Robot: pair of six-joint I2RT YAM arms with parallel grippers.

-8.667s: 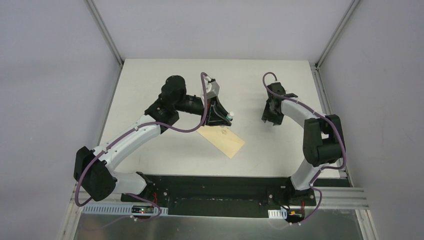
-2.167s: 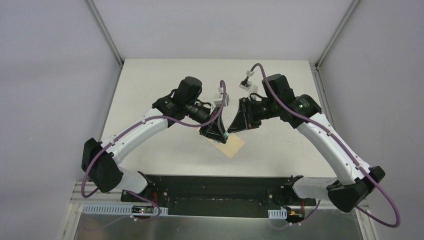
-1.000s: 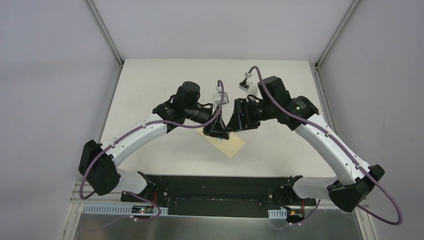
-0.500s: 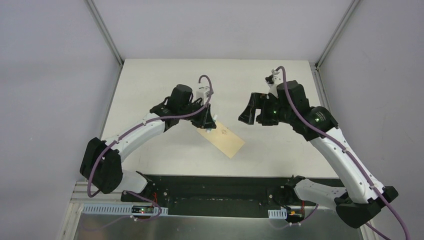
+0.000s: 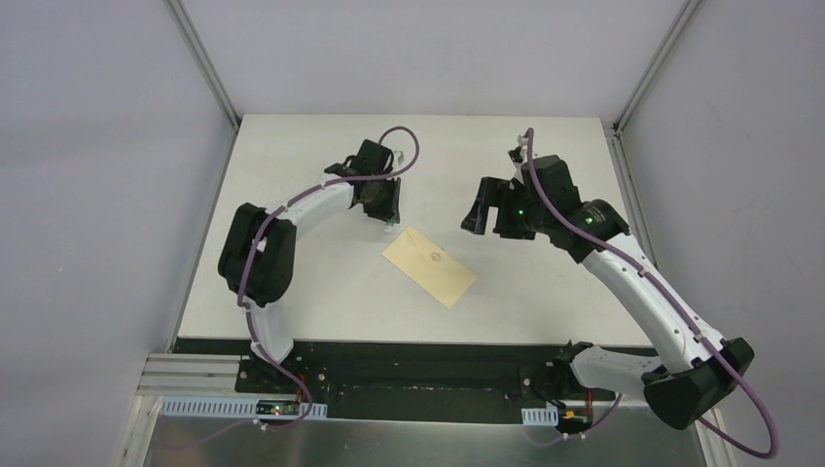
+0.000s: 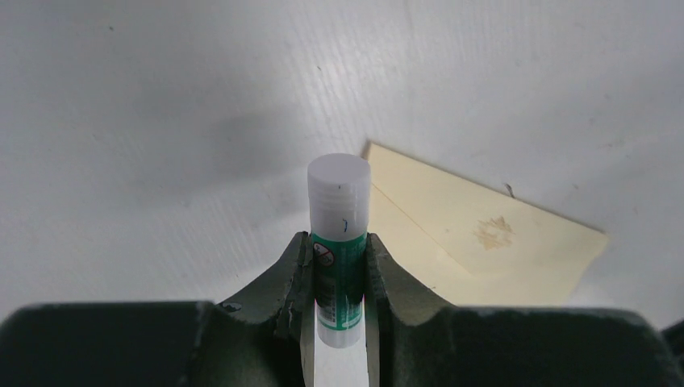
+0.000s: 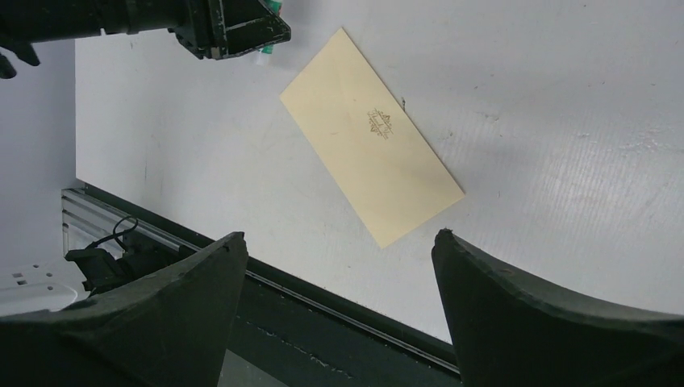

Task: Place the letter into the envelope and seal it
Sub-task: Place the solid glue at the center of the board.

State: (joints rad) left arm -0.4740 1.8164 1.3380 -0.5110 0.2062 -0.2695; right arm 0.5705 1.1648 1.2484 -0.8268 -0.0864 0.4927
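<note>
**Top external:** The envelope [image 5: 430,266] is recorded flat on the bench [image 5: 292,292], between the two arms. The letter is not seen in any view and is presumed inside. The left end effector [image 5: 388,218] is just beyond the envelope's far corner. The right end effector [image 5: 484,216] is held well apart.

**Left wrist:** A capped glue stick [image 6: 339,242] is clamped in narrowly parted fingers, near the envelope's corner.

**Right wrist:** The fingers are spread wide, with nothing between them. The flap appears folded down.

**Step:** Sealing is judged to be in hand; adhesion cannot be told. The stick is to be set down clear of the envelope and the flap pressed flat.
</note>
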